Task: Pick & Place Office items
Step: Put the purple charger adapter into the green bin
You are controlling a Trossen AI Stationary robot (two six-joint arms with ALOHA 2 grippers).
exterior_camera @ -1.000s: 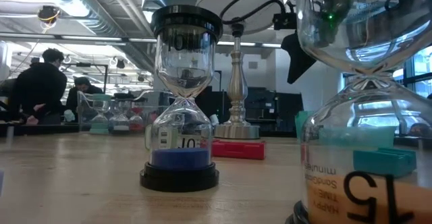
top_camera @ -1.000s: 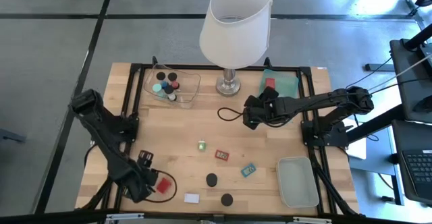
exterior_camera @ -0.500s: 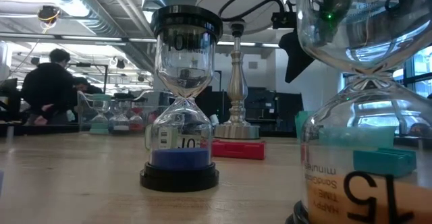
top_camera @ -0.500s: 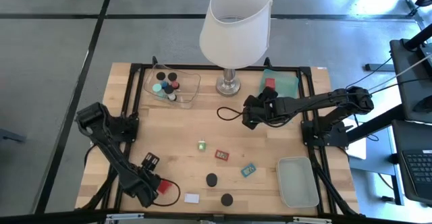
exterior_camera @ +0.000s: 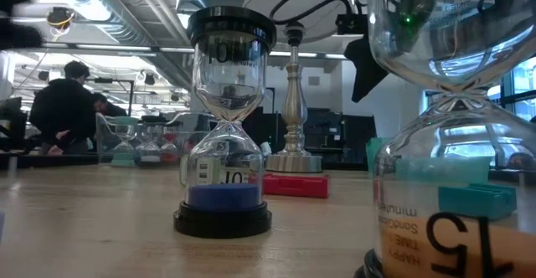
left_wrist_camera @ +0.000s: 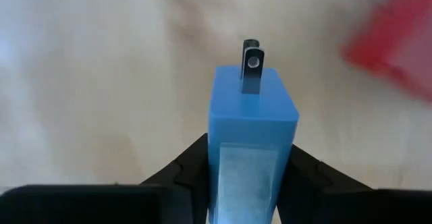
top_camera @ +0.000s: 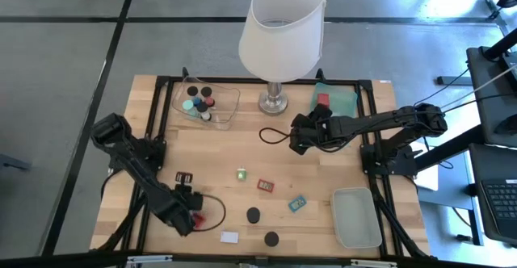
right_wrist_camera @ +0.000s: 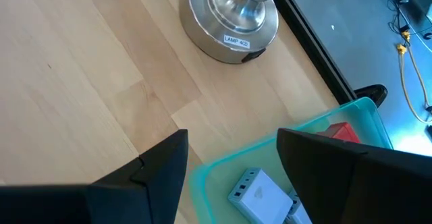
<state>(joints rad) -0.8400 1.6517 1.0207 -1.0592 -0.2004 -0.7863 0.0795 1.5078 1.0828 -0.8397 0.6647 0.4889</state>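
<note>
A blue plug-in charger block (left_wrist_camera: pixel 251 150), prongs forward, sits clamped between the left gripper (top_camera: pixel 191 216) fingers at the lower left of the high view, beside a red block (left_wrist_camera: pixel 395 38). The right gripper (top_camera: pixel 297 141) hangs half-spread and empty at centre, near the lamp base (right_wrist_camera: pixel 233 15) and teal tray (right_wrist_camera: pixel 216 166).

The high view looks straight down on the whole table (top_camera: pixel 218 151); the low view sits at tabletop level, very near two sand timers. The lamp (top_camera: pixel 282 26) base appears in the high, low and right wrist views.
</note>
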